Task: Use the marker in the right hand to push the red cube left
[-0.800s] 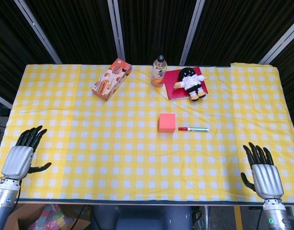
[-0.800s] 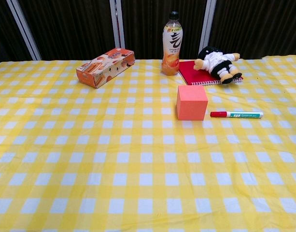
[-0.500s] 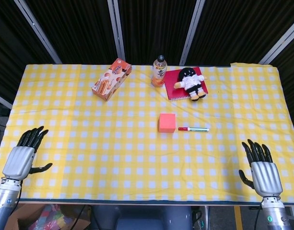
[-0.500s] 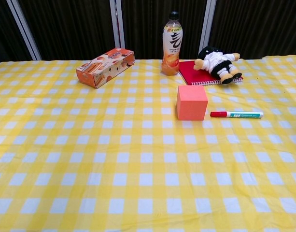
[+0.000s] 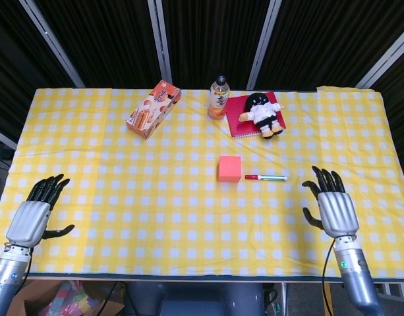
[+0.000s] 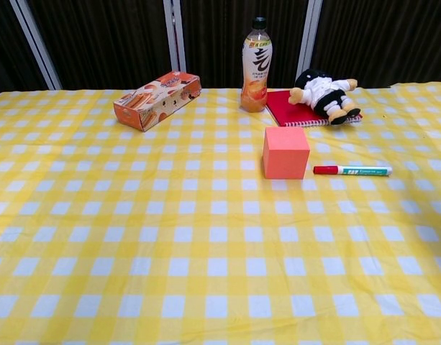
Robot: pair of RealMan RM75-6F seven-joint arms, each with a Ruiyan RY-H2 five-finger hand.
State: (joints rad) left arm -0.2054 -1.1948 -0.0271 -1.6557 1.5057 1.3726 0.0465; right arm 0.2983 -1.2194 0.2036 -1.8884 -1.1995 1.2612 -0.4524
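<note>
The red cube (image 5: 230,168) (image 6: 285,152) sits near the middle of the yellow checked tablecloth. Just to its right lies a marker (image 5: 265,177) (image 6: 352,170) with a red cap and white barrel, flat on the cloth, cap end toward the cube. My right hand (image 5: 333,207) hovers over the near right part of the table, fingers spread, holding nothing, a short way right of the marker. At the near left corner my left hand (image 5: 34,216) is also spread and empty. Neither hand shows in the chest view.
Along the far side stand an orange snack box (image 5: 153,108) (image 6: 157,99), a drink bottle (image 5: 219,97) (image 6: 256,65), and a red notebook (image 5: 237,116) (image 6: 285,110) with a plush doll (image 5: 261,113) (image 6: 324,92) lying on it.
My right hand has moved up and inward from the near right corner toward the marker. The left hand has barely shifted. Cube and marker have not moved.
</note>
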